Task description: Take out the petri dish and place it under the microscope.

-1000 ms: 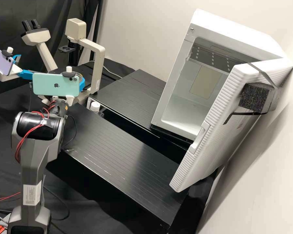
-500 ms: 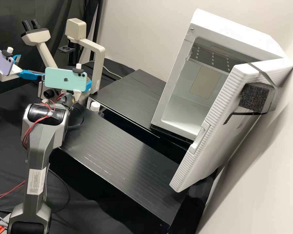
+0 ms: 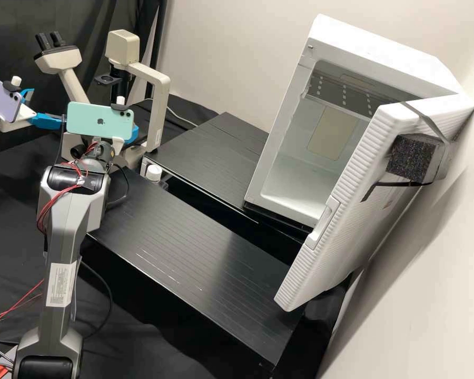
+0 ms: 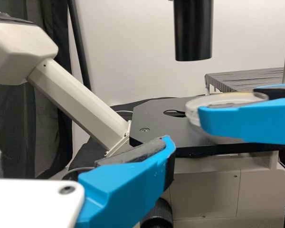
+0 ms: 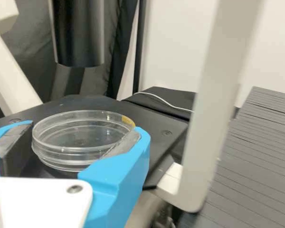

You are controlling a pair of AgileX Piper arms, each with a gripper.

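While the right gripper [image 5: 87, 130] pinches the petri dish [image 5: 83, 137] over the microscope stage [image 5: 168, 135], don't rush the drop
Could tip if let go early, can't tell if it's touching; left gripper [image 3: 49, 107] is spread wide, lifting might knock the black tube [image 5: 79, 33].

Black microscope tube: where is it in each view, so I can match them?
High view: black tube, upper left, below the beige head.
Left wrist view: above the stage.
Right wrist view: above the stage, beyond the petri dish.
Shared landmark: slanted beige neck.
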